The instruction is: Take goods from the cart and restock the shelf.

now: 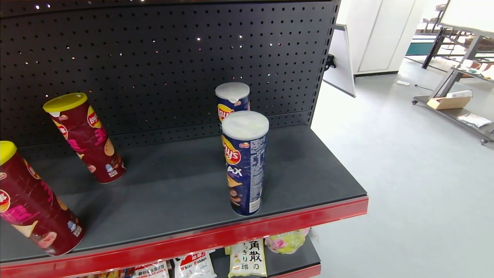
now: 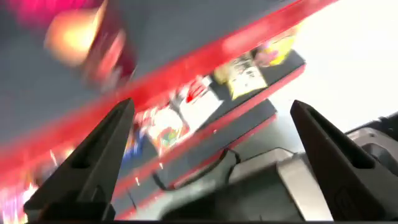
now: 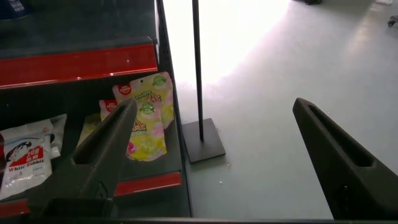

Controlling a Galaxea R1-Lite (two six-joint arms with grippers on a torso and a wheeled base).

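Observation:
Two blue chip cans stand upright on the dark shelf board (image 1: 301, 173): one (image 1: 244, 166) near the red front edge, the other (image 1: 232, 99) behind it by the pegboard. Two maroon cans with yellow lids stand at the left, one (image 1: 85, 137) toward the back, one (image 1: 31, 204) near the front edge. My left gripper (image 2: 211, 155) is open and holds nothing; it hangs before the red shelf lip (image 2: 186, 62), below a maroon can (image 2: 87, 37). My right gripper (image 3: 217, 155) is open with nothing in it, low beside the shelf's end, over the grey floor (image 3: 280, 93).
Snack bags (image 1: 247, 256) hang and lie on the lower shelf under the red lip; they also appear as snack bags (image 3: 146, 112) in the right wrist view. A thin black stand (image 3: 199, 134) rises from the floor by the shelf end. A trolley (image 1: 451, 104) stands far right.

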